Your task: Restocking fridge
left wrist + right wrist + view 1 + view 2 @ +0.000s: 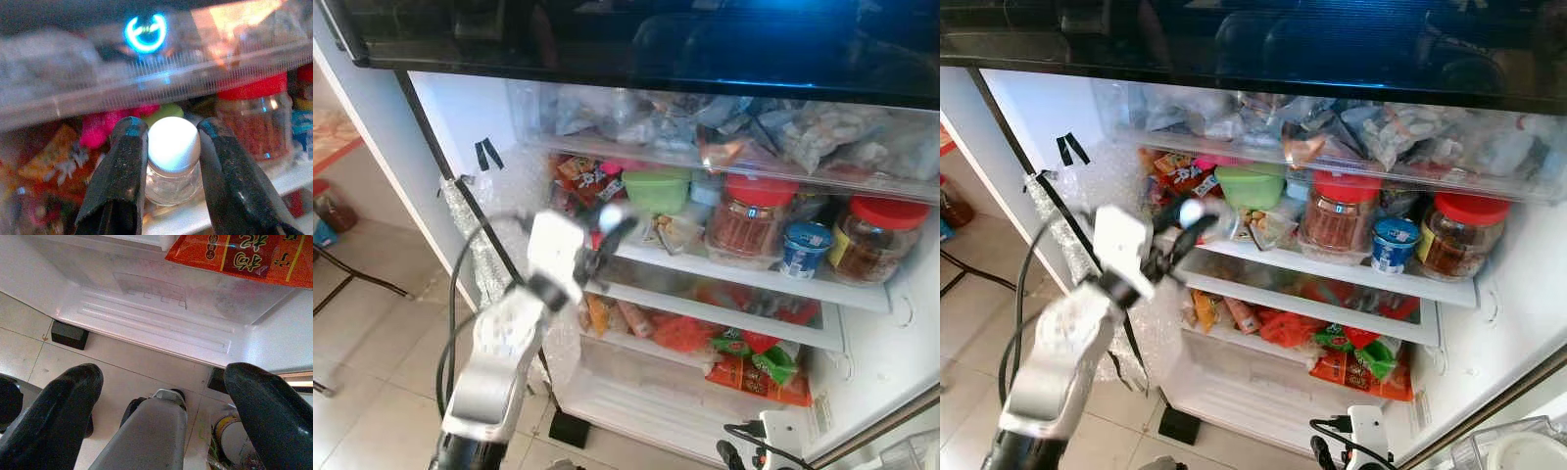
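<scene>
The fridge stands open before me. My left gripper (607, 231) reaches to the left front of the middle shelf (759, 280) and is shut on a small clear jar with a white lid (615, 215). Seen along the left wrist, the two black fingers (122, 176) flank the jar (172, 156) at its lid, and its base sits about level with the shelf's front edge. Low at the fridge's foot, my right gripper (164, 377) hangs open, with nothing between its fingers.
Behind the jar the shelf holds a green tub (656, 188), two red-lidded jars (749, 217), a blue cup (806, 248) and snack packs. A full clear drawer (734, 137) hangs above. Orange packets (744, 370) fill the lower shelf. Bubble wrap (494, 250) lines the left wall.
</scene>
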Motion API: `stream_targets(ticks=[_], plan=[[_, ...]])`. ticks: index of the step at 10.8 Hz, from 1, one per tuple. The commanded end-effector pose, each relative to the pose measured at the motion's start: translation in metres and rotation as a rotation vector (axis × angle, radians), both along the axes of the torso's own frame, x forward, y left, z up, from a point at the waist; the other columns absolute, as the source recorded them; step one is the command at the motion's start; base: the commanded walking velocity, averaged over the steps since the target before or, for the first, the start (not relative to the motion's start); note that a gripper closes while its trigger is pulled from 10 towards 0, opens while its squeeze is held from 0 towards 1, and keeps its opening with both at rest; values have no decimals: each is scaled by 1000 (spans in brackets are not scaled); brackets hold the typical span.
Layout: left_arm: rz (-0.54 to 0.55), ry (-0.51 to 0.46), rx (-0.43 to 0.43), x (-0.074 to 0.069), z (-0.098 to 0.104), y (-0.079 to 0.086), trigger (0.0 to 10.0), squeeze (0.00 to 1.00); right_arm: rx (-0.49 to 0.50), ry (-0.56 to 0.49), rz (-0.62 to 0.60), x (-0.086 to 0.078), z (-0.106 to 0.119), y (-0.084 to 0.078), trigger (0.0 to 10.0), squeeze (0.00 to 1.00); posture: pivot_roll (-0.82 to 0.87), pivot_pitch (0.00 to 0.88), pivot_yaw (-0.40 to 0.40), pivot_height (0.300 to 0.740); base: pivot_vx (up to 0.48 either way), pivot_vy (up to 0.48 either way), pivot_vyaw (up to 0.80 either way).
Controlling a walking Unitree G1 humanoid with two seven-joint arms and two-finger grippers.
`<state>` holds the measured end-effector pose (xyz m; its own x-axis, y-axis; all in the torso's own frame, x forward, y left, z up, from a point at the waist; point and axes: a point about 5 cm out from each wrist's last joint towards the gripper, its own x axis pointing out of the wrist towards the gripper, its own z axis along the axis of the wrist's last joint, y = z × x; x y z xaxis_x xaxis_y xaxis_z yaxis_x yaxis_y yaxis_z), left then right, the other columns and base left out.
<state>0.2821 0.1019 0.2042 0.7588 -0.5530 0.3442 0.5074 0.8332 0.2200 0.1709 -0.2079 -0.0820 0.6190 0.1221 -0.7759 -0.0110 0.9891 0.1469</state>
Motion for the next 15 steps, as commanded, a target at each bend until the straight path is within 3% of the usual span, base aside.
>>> stream_targets(ticks=[1, 3, 7, 9, 12, 14, 15], plan=[[4, -48, -31, -1, 14, 2, 10000, 0, 2, 8, -6, -1, -1, 0, 10000, 0, -4, 0, 35, 677, 0, 0, 0], [9, -33, -20, -1, 10, 1, 10000, 0, 2, 8, -5, -1, -1, 0, 10000, 0, -7, 0, 36, 677, 0, 0, 0], [102, 27, 17, 11, -24, 14, 10000, 0, 5, 4, -6, -1, -1, 0, 10000, 0, -6, 0, 33, 677, 0, 0, 0], [138, 20, 11, 16, -26, 19, 10000, 0, 6, 1, -6, -1, 0, 0, 10000, 0, -8, 0, 33, 677, 0, 0, 0], [180, -84, -24, 37, -10, 20, 10000, 0, 7, 0, -4, -2, 0, -1, 10000, 0, -14, 0, 29, 677, 0, 0, 0], [188, -74, -27, 46, -16, 22, 10000, 0, 6, 0, -5, -2, -1, -1, 10000, 0, -19, 2, 29, 677, 0, 0, 0], [210, 5, -79, 55, -30, 28, 10000, 0, 6, -2, -7, -3, 0, -2, 10000, 0, -20, 4, 27, 677, 0, 0, 0]])
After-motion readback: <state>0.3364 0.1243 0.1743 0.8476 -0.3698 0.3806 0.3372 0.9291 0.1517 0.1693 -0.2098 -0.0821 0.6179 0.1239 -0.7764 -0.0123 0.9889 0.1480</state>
